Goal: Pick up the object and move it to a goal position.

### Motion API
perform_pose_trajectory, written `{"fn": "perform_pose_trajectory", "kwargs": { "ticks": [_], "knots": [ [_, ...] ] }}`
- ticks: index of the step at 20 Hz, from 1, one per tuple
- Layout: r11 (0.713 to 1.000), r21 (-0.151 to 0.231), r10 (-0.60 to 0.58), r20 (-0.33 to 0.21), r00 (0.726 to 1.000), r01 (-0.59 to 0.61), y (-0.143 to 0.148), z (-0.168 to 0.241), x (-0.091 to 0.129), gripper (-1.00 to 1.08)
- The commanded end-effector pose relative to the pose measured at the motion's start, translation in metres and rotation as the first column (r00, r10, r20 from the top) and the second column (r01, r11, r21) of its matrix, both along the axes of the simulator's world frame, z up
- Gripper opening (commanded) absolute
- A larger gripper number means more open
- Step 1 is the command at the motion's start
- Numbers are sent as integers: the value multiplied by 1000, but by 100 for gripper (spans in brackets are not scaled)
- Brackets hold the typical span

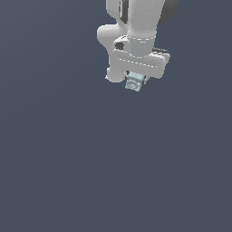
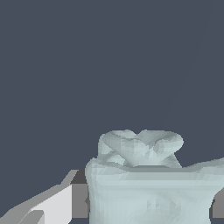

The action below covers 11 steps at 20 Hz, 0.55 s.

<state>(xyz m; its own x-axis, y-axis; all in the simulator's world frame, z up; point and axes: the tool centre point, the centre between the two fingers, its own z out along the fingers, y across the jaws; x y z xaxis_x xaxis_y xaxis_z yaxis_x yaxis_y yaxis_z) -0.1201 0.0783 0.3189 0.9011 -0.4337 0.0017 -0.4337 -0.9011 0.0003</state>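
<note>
In the upper middle of the exterior frame my white two-fingered pincer (image 1: 135, 81) is closed on the small pale mint-green bumpy block (image 1: 134, 83) — pinched between my fingers and filling the wrist view's lower half — apparently so I can carry it toward a goal I cannot see.

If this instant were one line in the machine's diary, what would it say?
phase: carrying | tool: shut on block | block: pale mint, bumpy, between the fingers | surroundings: plain dark grey | goal: not visible
</note>
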Motion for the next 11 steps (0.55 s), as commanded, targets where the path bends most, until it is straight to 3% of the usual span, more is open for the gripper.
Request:
{"fn": "perform_pose_trajectory", "kwargs": {
  "ticks": [1, 11],
  "knots": [
    [1000, 0, 0, -1, 1000, 0, 3, 15, -7, -100],
    [1000, 0, 0, -1, 1000, 0, 8, 41, -17, -100]
  ]
}}
